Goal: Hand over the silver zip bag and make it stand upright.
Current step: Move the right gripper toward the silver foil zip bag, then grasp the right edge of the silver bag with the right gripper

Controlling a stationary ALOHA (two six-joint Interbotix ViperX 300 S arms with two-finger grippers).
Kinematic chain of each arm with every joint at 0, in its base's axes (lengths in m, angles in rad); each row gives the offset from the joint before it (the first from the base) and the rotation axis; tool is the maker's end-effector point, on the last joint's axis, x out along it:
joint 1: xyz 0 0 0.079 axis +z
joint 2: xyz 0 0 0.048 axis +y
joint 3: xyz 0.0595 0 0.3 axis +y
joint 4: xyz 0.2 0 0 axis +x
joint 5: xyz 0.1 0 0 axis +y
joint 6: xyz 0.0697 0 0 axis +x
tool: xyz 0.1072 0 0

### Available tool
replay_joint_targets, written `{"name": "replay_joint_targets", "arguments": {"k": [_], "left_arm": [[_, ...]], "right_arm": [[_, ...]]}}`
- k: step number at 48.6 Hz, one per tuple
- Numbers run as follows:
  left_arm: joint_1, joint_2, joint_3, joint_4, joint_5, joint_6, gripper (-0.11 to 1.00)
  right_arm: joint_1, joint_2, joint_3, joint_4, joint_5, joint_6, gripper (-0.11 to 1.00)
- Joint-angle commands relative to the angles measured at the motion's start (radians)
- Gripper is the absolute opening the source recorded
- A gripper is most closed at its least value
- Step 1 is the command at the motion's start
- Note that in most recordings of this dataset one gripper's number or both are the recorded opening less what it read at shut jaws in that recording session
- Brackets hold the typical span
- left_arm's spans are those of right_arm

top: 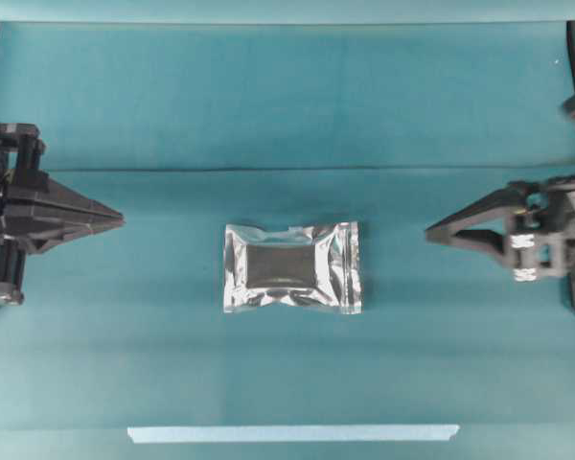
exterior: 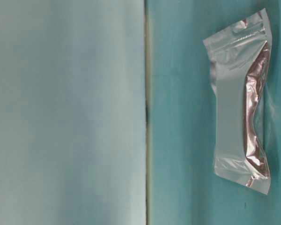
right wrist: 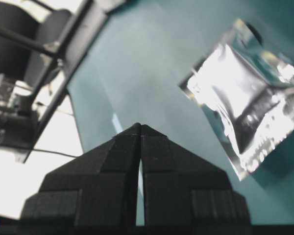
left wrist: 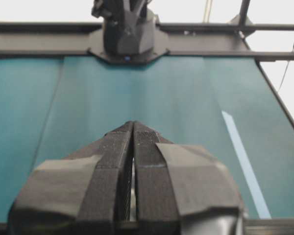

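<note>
The silver zip bag (top: 292, 267) lies flat on the teal table in the middle of the overhead view, crinkly foil with a dark centre. It also shows in the table-level view (exterior: 241, 103) and at the upper right of the right wrist view (right wrist: 247, 100). My left gripper (top: 121, 220) is shut and empty at the left, well apart from the bag; its tips meet in the left wrist view (left wrist: 133, 125). My right gripper (top: 428, 231) is shut and empty at the right, a short way from the bag's right edge; its tips touch in the right wrist view (right wrist: 139, 126).
A pale tape strip (top: 292, 433) lies along the table's front edge and shows in the left wrist view (left wrist: 245, 164). A seam in the table cloth (top: 287, 170) runs across behind the bag. The opposite arm's base (left wrist: 125, 29) stands at the table's far side.
</note>
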Motion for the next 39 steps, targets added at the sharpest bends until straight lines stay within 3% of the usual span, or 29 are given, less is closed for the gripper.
{"name": "replay_joint_targets", "arguments": {"k": [1,6,16,19,28,32,35,39], "left_arm": [[-0.002,0.002,-0.029,0.003,0.014,-0.003,-0.01],[-0.002,0.006,-0.029,0.003,0.021,-0.003,-0.01],[0.002,0.008,-0.028,0.003,0.04,0.002,-0.01],[0.003,0.008,-0.028,0.003,0.04,0.002,-0.01],[0.006,0.008,-0.023,0.003,0.041,0.002,-0.01],[0.006,0.008,-0.023,0.003,0.04,0.0,-0.01],[0.008,0.009,-0.023,0.003,0.041,0.0,-0.01],[0.011,0.008,-0.021,0.003,0.041,0.0,-0.01]], "right_arm": [[-0.014,0.054,-0.015,0.055,-0.015,0.034,0.0],[-0.012,0.117,-0.006,0.084,-0.014,0.051,0.0],[-0.015,0.216,-0.021,0.091,-0.043,0.052,0.05],[-0.015,0.239,-0.023,0.101,-0.046,0.054,0.16],[-0.009,0.296,-0.026,0.172,-0.078,0.101,0.7],[0.002,0.311,-0.023,0.193,-0.135,0.127,0.88],[0.012,0.324,-0.021,0.206,-0.169,0.141,0.93],[0.034,0.35,-0.02,0.218,-0.202,0.169,0.9]]}}
